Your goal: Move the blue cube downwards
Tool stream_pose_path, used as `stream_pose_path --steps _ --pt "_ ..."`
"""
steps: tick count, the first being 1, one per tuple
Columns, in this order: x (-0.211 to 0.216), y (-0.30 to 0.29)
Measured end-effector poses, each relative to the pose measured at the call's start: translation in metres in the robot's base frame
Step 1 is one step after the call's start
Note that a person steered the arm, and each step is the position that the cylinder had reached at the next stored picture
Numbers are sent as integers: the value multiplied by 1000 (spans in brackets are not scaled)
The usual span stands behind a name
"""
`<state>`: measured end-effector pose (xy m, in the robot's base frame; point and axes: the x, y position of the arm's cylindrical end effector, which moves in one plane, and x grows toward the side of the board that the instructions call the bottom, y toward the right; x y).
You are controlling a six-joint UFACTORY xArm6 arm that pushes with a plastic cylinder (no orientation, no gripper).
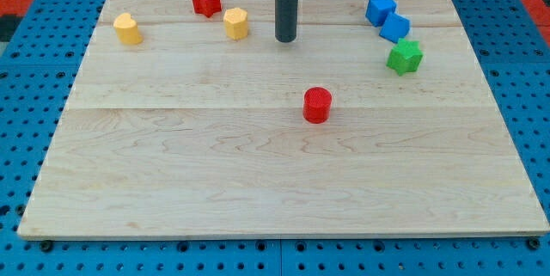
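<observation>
Two blue blocks sit at the view's upper right. The upper one (380,9) looks like a cube; the lower one (395,27) touches it and its shape is less clear. A green star-like block (404,56) lies just below them. My tip (285,39) is on the board near the top centre, well to the left of the blue blocks and apart from every block.
A wooden board (258,181) on a blue pegboard. A red cylinder (316,105) sits near the centre, below and right of my tip. A red star-like block (205,0), a yellow block (235,23) and another yellow block (128,29) lie at the upper left.
</observation>
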<state>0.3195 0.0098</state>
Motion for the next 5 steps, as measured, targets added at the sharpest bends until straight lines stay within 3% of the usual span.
stream_pose_path --steps 1,2,3,4,5 --pt "20 -11" --pt "9 3" --pt "-13 -87" --pt "-54 -122" --pt "-60 -102"
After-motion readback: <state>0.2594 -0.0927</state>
